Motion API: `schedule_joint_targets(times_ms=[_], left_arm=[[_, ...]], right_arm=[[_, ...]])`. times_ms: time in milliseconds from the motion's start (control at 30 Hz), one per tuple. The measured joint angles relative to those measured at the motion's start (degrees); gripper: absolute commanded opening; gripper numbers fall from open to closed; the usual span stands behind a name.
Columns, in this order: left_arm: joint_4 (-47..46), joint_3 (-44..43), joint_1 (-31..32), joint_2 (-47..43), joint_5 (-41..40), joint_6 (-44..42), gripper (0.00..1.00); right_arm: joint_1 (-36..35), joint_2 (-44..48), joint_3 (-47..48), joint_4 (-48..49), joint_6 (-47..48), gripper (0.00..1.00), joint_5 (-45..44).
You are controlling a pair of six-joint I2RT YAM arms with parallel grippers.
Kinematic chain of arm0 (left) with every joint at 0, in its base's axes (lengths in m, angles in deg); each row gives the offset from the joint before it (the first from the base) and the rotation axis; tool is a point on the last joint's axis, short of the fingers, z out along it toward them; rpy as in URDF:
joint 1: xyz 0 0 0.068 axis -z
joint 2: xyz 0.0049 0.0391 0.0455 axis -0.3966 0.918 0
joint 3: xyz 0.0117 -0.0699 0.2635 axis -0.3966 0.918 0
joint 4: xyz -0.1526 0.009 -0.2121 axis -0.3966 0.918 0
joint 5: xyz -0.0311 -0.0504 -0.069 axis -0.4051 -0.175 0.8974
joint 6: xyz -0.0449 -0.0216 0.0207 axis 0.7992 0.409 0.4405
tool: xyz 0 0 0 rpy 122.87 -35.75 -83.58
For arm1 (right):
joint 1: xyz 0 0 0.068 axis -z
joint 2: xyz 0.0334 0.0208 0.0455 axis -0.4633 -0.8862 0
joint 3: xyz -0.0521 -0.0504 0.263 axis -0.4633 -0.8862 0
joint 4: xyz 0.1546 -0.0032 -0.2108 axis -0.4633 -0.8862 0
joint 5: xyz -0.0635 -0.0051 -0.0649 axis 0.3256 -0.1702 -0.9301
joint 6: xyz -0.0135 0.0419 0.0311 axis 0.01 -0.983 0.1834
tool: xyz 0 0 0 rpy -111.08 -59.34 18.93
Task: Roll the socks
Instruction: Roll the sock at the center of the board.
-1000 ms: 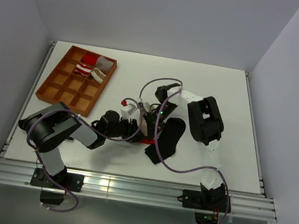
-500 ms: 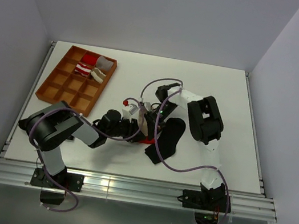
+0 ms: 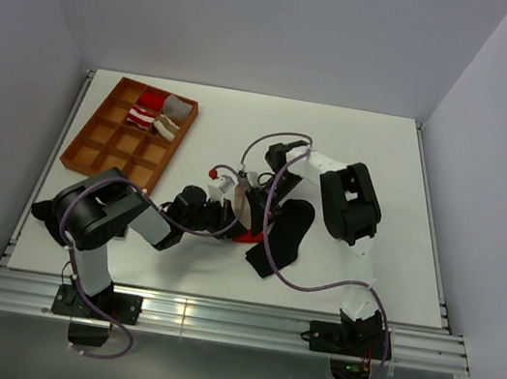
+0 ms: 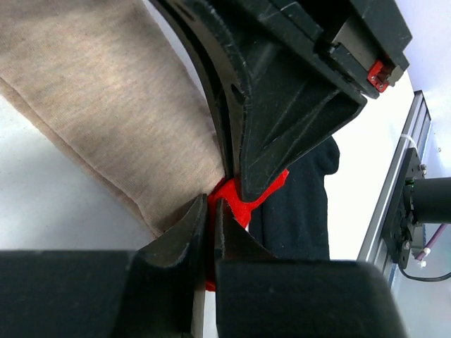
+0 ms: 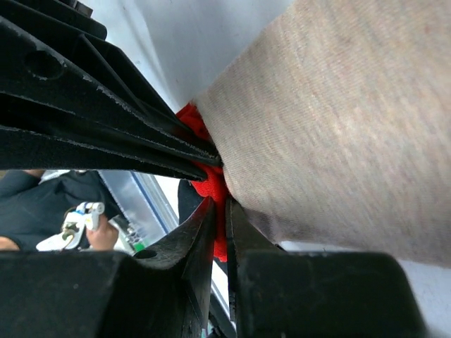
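The beige sock (image 3: 241, 209) lies at the table's middle between my two grippers, with its red end (image 3: 244, 237) toward the front. The black sock (image 3: 282, 237) lies flat just right of it. In the left wrist view my left gripper (image 4: 210, 211) is shut on the red end (image 4: 239, 201), with the beige cloth (image 4: 106, 105) spreading up-left and the black sock (image 4: 299, 204) behind. In the right wrist view my right gripper (image 5: 220, 211) pinches the same red end (image 5: 211, 184) from the opposite side, below the beige cloth (image 5: 338, 127). The two grippers' fingertips nearly touch.
A brown compartment tray (image 3: 108, 149) stands at the back left, with red, grey, red-and-white striped and beige bundles (image 3: 147, 113) in its far cells. An aluminium rail (image 3: 211, 320) runs along the front edge. White walls close in the left, back and right sides.
My left gripper's jaws have closed on the sock's red end. The left arm's elbow has shifted slightly right. The right arm has barely moved.
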Motion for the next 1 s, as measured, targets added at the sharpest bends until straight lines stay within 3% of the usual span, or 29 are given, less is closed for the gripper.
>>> schedule_joint_targets(times_ms=[533, 667, 767, 1000], left_arm=[[3.3, -1.3, 0.0, -0.5, -0.2, 0.7, 0.0], [4.9, -1.7, 0.0, -0.8, -0.3, 1.4, 0.0], [5.9, -2.1, 0.0, -0.9, -0.3, 1.8, 0.0], [8.7, -2.6, 0.0, -1.6, -0.2, 3.1, 0.0]], right_arm=[[0.0, 4.8, -4.4, 6.8, -1.3, 0.22, -2.6], [0.0, 6.3, -5.6, 9.0, -1.3, 0.29, -3.5], [0.0, 7.8, -7.1, 11.0, -1.4, 0.41, -4.4], [0.2, 13.1, -11.8, 15.9, -1.6, 0.48, -6.4]])
